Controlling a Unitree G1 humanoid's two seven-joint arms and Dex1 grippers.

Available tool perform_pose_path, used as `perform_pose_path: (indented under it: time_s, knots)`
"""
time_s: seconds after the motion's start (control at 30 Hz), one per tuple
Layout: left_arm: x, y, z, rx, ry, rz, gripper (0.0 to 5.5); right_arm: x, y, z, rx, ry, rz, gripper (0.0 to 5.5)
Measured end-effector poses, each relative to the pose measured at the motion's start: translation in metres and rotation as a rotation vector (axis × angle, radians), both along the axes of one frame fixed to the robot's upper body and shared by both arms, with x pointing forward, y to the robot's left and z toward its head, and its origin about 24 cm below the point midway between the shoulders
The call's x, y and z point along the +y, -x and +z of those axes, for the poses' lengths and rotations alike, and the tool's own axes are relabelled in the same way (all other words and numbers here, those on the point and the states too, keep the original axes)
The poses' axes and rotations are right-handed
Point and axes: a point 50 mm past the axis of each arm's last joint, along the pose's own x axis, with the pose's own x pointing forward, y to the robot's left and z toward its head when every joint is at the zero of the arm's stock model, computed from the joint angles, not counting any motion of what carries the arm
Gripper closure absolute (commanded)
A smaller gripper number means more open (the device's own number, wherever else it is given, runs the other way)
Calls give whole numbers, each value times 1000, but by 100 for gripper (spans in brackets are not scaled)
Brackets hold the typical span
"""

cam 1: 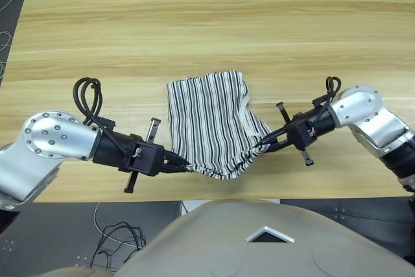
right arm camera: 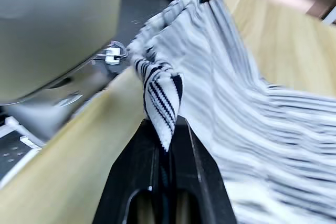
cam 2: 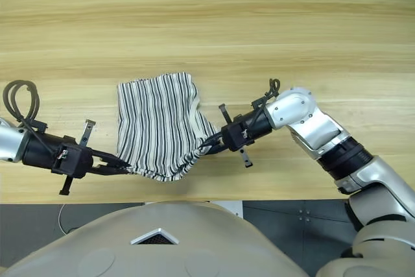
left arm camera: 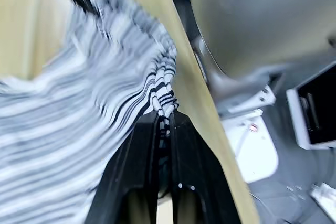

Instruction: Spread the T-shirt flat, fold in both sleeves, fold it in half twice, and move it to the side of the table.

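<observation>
A black-and-white striped T-shirt (cam 1: 207, 121) lies folded into a narrow shape on the wooden table (cam 1: 207, 24), near its front edge. My left gripper (cam 1: 183, 166) is shut on the shirt's near left corner, and the cloth (left arm camera: 164, 95) shows bunched between its fingers in the left wrist view. My right gripper (cam 1: 261, 144) is shut on the near right corner; a fold of striped cloth (right arm camera: 160, 98) is pinched between its fingers in the right wrist view. The near hem sags between the two grippers, slightly lifted off the table.
The wooden table stretches far behind and to both sides of the shirt. Its front edge (cam 1: 194, 197) runs just below the grippers. Cables (cam 1: 113, 238) lie on the dark floor below the table.
</observation>
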Motion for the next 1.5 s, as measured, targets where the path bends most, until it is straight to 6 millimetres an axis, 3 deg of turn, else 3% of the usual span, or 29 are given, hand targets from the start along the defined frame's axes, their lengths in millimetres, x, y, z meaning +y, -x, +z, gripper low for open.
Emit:
perform_pose_path:
  time_s: [0.2,0.4,0.63,0.87,1.33,1.5]
  knots:
    - [18,-5,-4,58,-30,42,535,-3,0,4,41,-5,-53,540]
    - [31,-38,-2,44,79,178,535,12,-39,13,-37,-143,-221,540]
    - [33,-64,3,23,177,241,535,27,-62,16,-75,-214,-285,540]
    - [58,-101,-7,-14,171,412,535,27,-96,-2,-136,-125,-402,540]
    - [47,-156,-56,-63,114,557,535,29,-117,-42,-137,22,-526,540]
    - [54,-165,-63,-44,88,626,447,33,-123,-41,-163,22,-574,452]
